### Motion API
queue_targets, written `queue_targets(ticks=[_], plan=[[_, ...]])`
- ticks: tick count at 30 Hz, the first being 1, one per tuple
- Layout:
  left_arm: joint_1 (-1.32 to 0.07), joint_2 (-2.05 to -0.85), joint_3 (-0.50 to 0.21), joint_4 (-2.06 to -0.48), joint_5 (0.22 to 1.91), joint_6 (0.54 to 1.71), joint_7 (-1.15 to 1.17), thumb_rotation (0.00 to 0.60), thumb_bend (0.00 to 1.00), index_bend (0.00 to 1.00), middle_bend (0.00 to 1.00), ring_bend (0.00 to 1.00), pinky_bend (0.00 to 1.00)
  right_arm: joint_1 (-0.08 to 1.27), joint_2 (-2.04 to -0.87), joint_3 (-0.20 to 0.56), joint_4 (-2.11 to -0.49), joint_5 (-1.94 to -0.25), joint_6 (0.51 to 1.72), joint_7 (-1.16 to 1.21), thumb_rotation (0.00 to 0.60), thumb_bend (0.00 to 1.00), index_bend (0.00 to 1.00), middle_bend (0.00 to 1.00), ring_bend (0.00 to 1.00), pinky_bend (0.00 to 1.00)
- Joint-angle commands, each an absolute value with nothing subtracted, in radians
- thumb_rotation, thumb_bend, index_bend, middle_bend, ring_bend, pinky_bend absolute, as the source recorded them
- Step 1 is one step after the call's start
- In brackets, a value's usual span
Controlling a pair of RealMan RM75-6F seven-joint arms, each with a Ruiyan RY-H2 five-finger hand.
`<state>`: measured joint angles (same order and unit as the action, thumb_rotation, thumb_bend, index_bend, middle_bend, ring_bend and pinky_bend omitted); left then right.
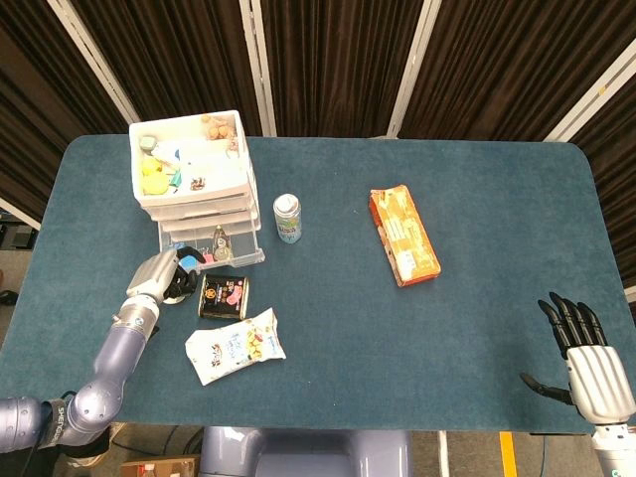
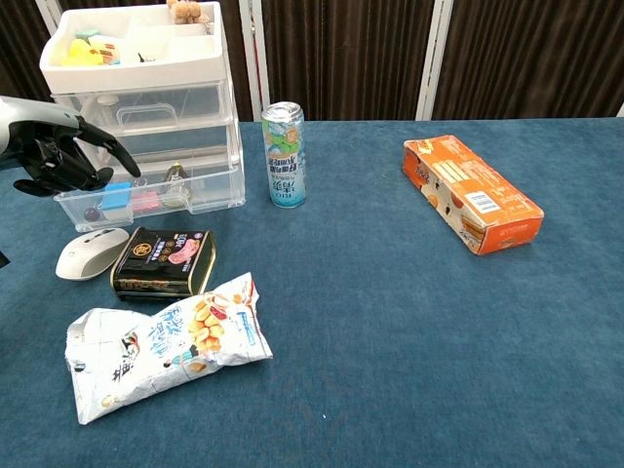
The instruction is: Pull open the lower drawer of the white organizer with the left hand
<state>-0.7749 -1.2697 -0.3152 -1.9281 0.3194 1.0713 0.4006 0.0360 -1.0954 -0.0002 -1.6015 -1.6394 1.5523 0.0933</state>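
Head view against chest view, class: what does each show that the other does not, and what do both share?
Only the head view shows the right hand, open at the table's near right corner, and the whole table.

Only the chest view plainly shows the white mouse and the clear fronts of the upper drawers.

Both show the left hand at the lower drawer, the organizer, can, black tin, snack bag and orange box.

Your left hand (image 2: 54, 156) is cut off at the chest view's 9 o'clock edge, and you can't tell if its fingers actually touch the drawer (image 2: 146, 195). Bits inside are too small to identify. Right hand (image 1: 588, 368) is clipped at 5 o'clock.
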Motion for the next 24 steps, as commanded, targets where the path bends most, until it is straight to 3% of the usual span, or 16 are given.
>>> queue_targets(ticks=[1,5,11,17,20,24], plan=[[-0.75,-1.26,-0.288,-1.933,0.411,1.099,0.383,0.6,0.41,0.16,0.8,0.75,0.83,0.036,-1.096,-0.001,-1.6,-1.64,1.552,0.091,0.6,0.09,0.0,0.0,0.0,0.0],[-0.735,-1.245,-0.242,-1.939,0.484,1.135,0.416,0.6,0.16,0.07,0.6,0.57,0.69,0.036,-1.097,-0.001,-1.6,-1.635,1.548,0.089,0.6,0.09,0.0,0.0,0.0,0.0],[-0.651,-1.205,-0.174,-2.003,0.665,1.237,0.383,0.6,0.13,0.06,0.28,0.26,0.45,0.035,-1.097,0.002,-1.599,-1.63,1.548,0.083,0.6,0.09,0.0,0.0,0.0,0.0],[-0.491,-1.14,-0.026,-2.009,1.022,1.393,0.316,0.6,0.13,0.05,0.06,0.02,0.21,0.036,-1.101,0.006,-1.595,-1.627,1.549,0.066,0.6,0.09,0.0,0.0,0.0,0.0],[-0.405,-1.128,0.053,-1.931,1.2,1.496,0.292,0.6,0.13,0.03,0.0,0.0,0.12,0.036,-1.106,0.009,-1.588,-1.626,1.552,0.052,0.6,0.09,0.0,0.0,0.0,0.0],[-0.303,-1.135,0.12,-1.803,1.336,1.607,0.248,0.6,0.1,0.0,0.0,0.0,0.07,0.033,-1.11,0.013,-1.585,-1.62,1.557,0.038,0.6,0.09,0.0,0.0,0.0,0.0]])
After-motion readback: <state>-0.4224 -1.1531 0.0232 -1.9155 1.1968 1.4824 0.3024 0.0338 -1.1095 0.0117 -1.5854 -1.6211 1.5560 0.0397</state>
